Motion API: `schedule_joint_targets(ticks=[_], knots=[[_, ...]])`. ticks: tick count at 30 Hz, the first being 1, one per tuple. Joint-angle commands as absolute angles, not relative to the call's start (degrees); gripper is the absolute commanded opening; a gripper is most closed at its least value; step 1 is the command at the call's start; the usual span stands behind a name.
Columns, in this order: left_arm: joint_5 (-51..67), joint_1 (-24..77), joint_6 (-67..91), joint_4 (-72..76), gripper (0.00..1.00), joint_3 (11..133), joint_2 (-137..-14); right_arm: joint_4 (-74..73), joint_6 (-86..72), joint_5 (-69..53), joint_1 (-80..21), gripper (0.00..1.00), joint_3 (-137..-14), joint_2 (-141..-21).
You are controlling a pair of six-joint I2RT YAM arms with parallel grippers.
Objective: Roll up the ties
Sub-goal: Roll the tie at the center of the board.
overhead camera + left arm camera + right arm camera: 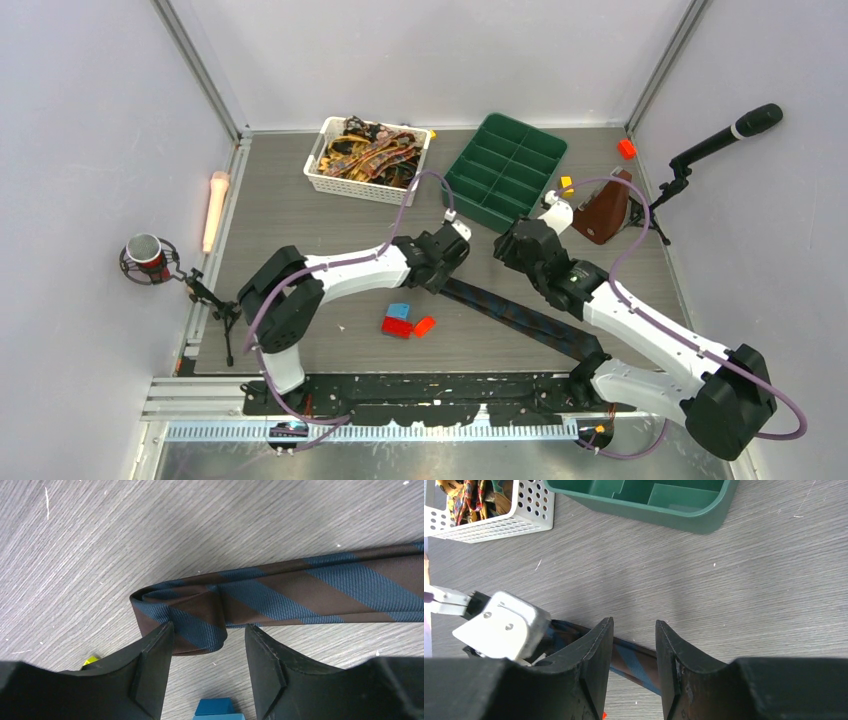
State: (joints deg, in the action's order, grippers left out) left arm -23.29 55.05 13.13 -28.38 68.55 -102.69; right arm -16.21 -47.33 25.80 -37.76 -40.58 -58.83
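Tabletop [300,220]: bricks [405,322] beside tie [520,315], tray [470,205] beyond.

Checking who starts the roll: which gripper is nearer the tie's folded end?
Left. The left gripper is right at the folded end of the tie, which lies at its open fingertips. The right gripper is over the flat strip further along.

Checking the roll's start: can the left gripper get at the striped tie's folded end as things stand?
Probably yes: the left gripper hangs open right at the folded end of the tie, nothing between them.
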Motion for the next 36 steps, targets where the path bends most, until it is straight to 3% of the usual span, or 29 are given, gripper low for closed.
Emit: schedule_joint_targets(ticks=[1,19,29,36], knots=[[-19.59,52.92,15.15,-24.95,0.56,67.4,-98.94,-14.94,-46.74,25.83,-37.53,0.43,-41.37,-59.04],[-13.6,48.41,16.2,-23.2,0.6,65.98,-88.3,-10.9,-44.92,20.64,-37.53,0.43,-41.87,-62.09],[2.7,34.85,25.32,-11.82,0.62,57.19,-80.37,-1.69,-43.47,-4.58,-38.07,0.37,-49.44,-81.07],[13.61,27.03,29.94,-4.7,0.62,51.75,-80.06,5.03,-47.21,-16.32,-39.01,0.22,-54.31,-90.59]])
